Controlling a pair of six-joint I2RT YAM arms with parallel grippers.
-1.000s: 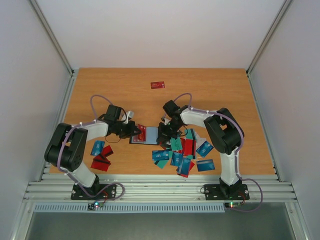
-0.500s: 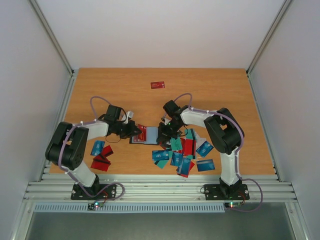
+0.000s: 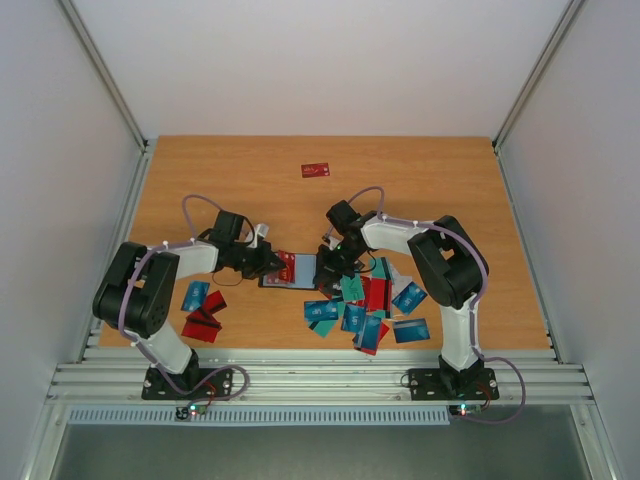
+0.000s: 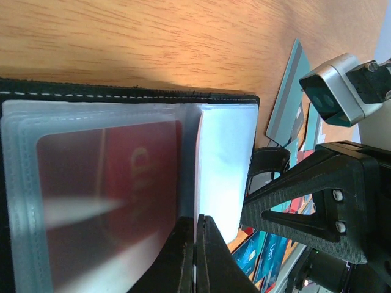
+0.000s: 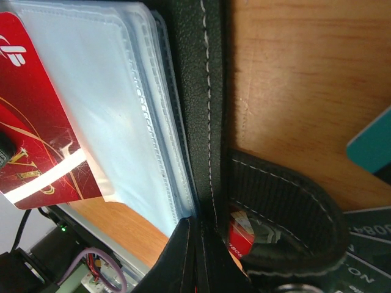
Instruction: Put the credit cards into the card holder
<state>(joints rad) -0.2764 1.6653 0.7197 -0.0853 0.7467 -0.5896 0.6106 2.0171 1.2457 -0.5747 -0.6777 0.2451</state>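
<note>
Where the wooden table [image 3: 450,200] was viewed from above, a few thin red and blue plastic credit cards [image 3: 203,308] were seen lying at its near left. Just right of them, the left gripper [image 3: 274,264] was pinched shut on a red card over the clear plastic sleeves [image 4: 226,159] of the small black folding card holder [image 3: 300,272]. The holder was laid open at the table's middle, between both grippers. Its cover was edged with pale stitching, and a red card [image 4: 110,201] was made out through a frosted sleeve, its print blurred. The right gripper [image 3: 326,270] was clamped shut on the cover's black edge, beside the curled snap tab [image 5: 287,226]. Further right, a loose heap [image 3: 365,305] of teal, blue and red cards was spread. From above, much of the holder was hidden by the grippers; in both wrist views it was cut off by the frame.
</note>
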